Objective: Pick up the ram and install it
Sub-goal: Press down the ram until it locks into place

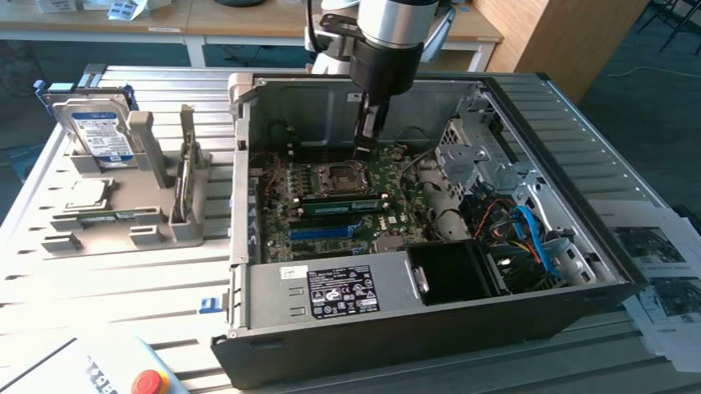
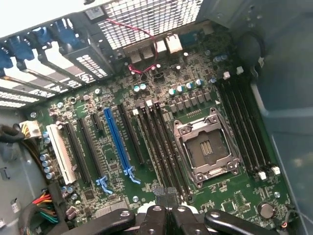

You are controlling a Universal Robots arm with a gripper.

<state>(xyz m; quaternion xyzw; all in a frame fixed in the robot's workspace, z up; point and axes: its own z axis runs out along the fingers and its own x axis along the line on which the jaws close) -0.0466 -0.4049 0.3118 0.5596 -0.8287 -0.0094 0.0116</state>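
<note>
Ram (image 1: 343, 203): green stick with a pale label, lying lengthwise on the motherboard inside the open computer case (image 1: 438, 332), just near of the CPU socket (image 1: 340, 175) and just far of the long blue slot (image 1: 328, 232). Cannot tell whether it is fully seated.

Gripper (image 1: 363, 152) hangs straight down into the case, above the socket area and clear of the ram. In the wrist view the gripper (image 2: 167, 198) has its black fingers (image 2: 155, 211) drawn close together, a narrow stance, with nothing clearly pinched. Below them run the dark memory slots (image 2: 156, 142), the CPU socket (image 2: 205, 147) on one side of them and the blue slot (image 2: 117, 142) on the other.

Around:
- Power supply (image 1: 340, 289) with a black label along the case's near wall.
- Drive cage and blue cable (image 1: 537, 238) at the right.
- Case walls close on all sides of the arm.
- Grey holder (image 1: 66, 238) on the slatted table (image 1: 110, 287), left of the case, well apart from the gripper; a hard drive (image 1: 98, 131) stands upright in its far end.
- Red button (image 1: 148, 382) at the near left corner.
</note>
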